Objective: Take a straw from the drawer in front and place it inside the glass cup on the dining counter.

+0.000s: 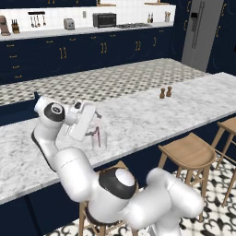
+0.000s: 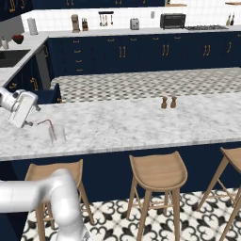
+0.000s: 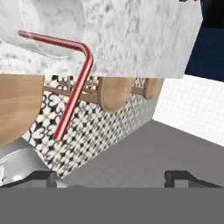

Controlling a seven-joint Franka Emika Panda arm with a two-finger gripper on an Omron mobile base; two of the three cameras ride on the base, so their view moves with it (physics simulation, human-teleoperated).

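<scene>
Two small brown shakers stand well off along the marble worktop from the jaws, and wooden stools line its near edge below; only the straw's free end lies between the jaws and the glass cup. The white arm reaches over the worktop with its hand tilted steeply, the gripper pointing down past the worktop's edge. The jaws stand wide apart and hold nothing. The bent red-and-white straw sits in the cup, its short end leaning out ahead of the open jaws, clear of both fingertips.
</scene>
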